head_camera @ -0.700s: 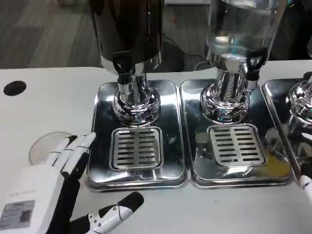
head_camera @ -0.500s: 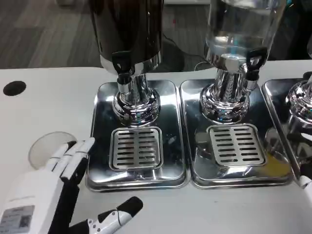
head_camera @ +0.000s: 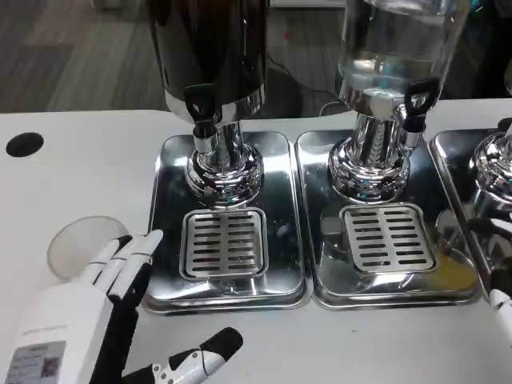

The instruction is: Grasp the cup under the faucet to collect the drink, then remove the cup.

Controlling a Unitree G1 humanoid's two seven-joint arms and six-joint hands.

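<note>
Nothing of the task was done yet, by our reading: the clear cup (head_camera: 78,246) stood on the white table (head_camera: 80,152) left of the left tray (head_camera: 284,264), not under the black faucet (head_camera: 200,108), and it looked empty to us. Our left hand (head_camera: 104,308) lay just beside the cup with fingers spread, holding nothing; of our right hand (head_camera: 502,304) we saw too little to judge. The left dispenser (head_camera: 212,48) held dark drink, the right dispenser (head_camera: 400,48) clear liquid.

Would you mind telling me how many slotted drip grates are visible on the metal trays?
2: one grate lies on the left tray below the dark dispenser's faucet; the other grate lies on the middle tray. The right-edge tray is cut off, possibly hiding another.
</note>
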